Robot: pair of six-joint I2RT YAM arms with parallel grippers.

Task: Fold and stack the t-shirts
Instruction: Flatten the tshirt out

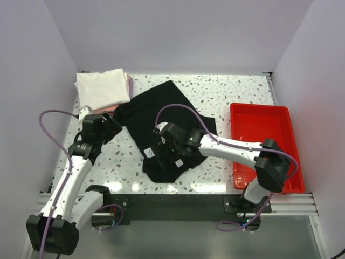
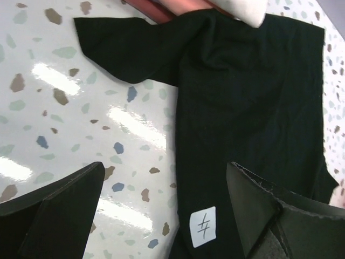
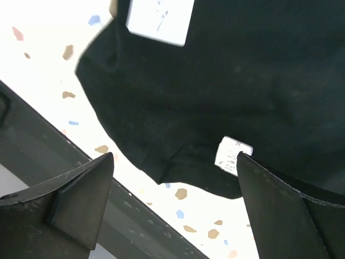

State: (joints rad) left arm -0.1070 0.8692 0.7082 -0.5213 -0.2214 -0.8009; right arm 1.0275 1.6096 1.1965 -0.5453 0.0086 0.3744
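Robot lab cell (plain white walls (image 1: 178,32) around a speckled table (image 1: 242,91)).

From above, the right arm (image 1: 226,144) hides the middle of the black t-shirt (image 1: 161,105). At the far left corner of the table (image 1: 226,89), the pink t-shirt (image 1: 129,82) shows only a thin edge under the white t-shirt (image 1: 102,89). In the right wrist view, the small label (image 3: 232,152) carries print too small to read.
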